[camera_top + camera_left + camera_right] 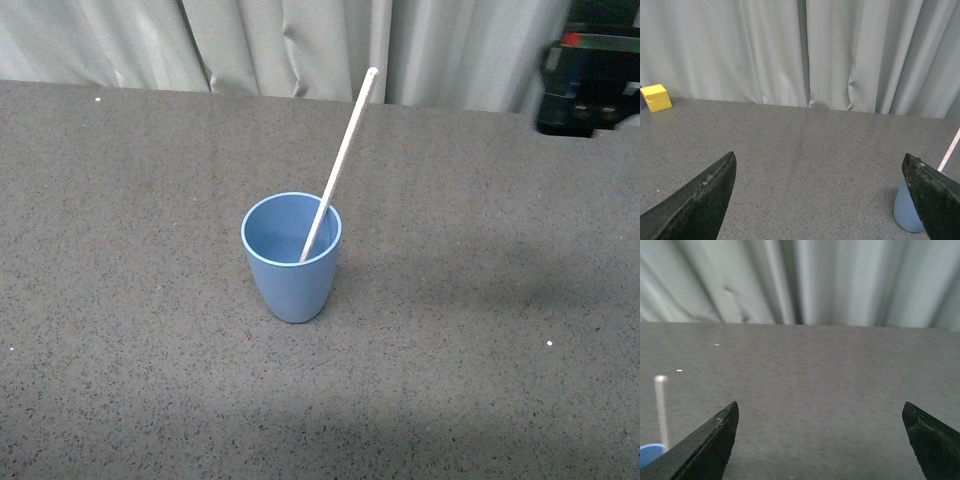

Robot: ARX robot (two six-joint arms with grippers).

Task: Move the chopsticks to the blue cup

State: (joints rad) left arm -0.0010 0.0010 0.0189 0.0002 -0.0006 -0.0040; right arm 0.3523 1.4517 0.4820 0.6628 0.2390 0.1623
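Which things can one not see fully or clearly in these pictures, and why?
- Front view: the lower tip of the chopsticks is hidden behind the near wall of the blue cup.
- Front view: a dark object is blurred and cut off by the edge.
- Left wrist view: a finger of the left tool covers part of the cup.
- Right wrist view: blurred; only a sliver of the cup shows.

My left fingers (695, 205): black tapered wedges, pale-flecked edges, lower corners.
My right fingers (705, 445): same black wedges, lower corners.
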